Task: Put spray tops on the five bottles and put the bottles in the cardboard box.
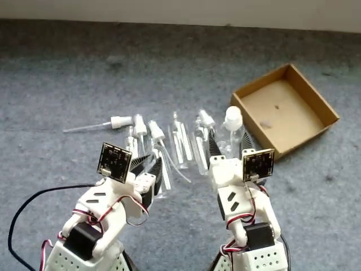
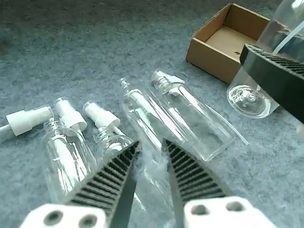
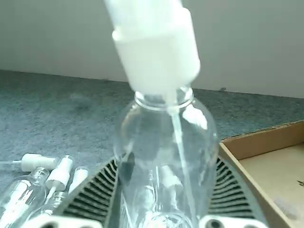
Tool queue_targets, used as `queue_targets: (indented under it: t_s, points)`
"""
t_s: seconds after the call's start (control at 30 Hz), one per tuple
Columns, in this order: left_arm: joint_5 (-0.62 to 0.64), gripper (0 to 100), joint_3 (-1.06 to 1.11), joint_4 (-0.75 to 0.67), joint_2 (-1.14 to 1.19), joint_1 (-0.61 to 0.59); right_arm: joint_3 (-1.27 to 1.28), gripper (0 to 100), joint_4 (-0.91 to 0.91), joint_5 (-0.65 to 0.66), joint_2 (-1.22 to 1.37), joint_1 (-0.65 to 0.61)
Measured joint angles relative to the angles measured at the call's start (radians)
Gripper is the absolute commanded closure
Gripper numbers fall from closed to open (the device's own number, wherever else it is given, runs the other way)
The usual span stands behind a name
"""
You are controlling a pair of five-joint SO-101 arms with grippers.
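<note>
Here, the right tool [image 1: 229, 142] is clamped around a clear bottle [image 1: 232, 134], held upright with its white spray top [image 1: 233, 116] on. The cardboard box [image 1: 285, 110] sits open just right and slightly far of it, nearer this arm. The left tool [image 2: 151, 144], jaws narrowly parted and apparently empty, hangs over other bottles [image 2: 190, 118] lying near-to-far on the grey carpeted table [image 1: 84, 73]. A pale wall [image 1: 225, 11] runs behind.

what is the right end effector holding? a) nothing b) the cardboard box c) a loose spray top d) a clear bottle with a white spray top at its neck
d: the right end effector is closed around a clear bottle, with a white spray top at its neck and its tube inside.
</note>
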Motion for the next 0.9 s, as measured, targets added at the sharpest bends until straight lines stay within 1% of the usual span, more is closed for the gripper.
queue_targets:
  t_s: [0.1, 0.23, 0.33, 0.43, 0.53, 0.67, 0.73, 0.9]
  points:
    - [0.005, 96, 0.057, -0.044, 0.0, -0.023, 0.0, 84.5, 0.0, 0.0, 0.0, 0.006]
    - [0.005, 96, 0.126, -0.121, 0.0, -0.107, 0.0, 84.6, -0.038, 0.0, 0.0, 0.023]
    - [0.006, 96, 0.172, -0.189, 0.002, -0.161, 0.0, 84.6, -0.118, 0.0, 0.0, 0.08]
    - [0.006, 96, 0.176, -0.236, 0.0, -0.184, 0.0, 84.6, -0.201, 0.003, 0.0, 0.161]
    - [0.006, 96, 0.176, -0.249, 0.002, -0.181, 0.0, 84.6, -0.27, 0.107, 0.0, 0.224]
    - [0.006, 96, 0.176, -0.252, 0.002, -0.181, 0.0, 84.6, -0.325, 0.25, 0.0, 0.233]
    - [0.006, 96, 0.178, -0.252, 0.002, -0.181, 0.0, 84.6, -0.354, 0.275, 0.0, 0.241]
    - [0.006, 96, 0.178, -0.252, 0.002, -0.181, 0.0, 84.6, -0.41, 0.29, 0.0, 0.245]
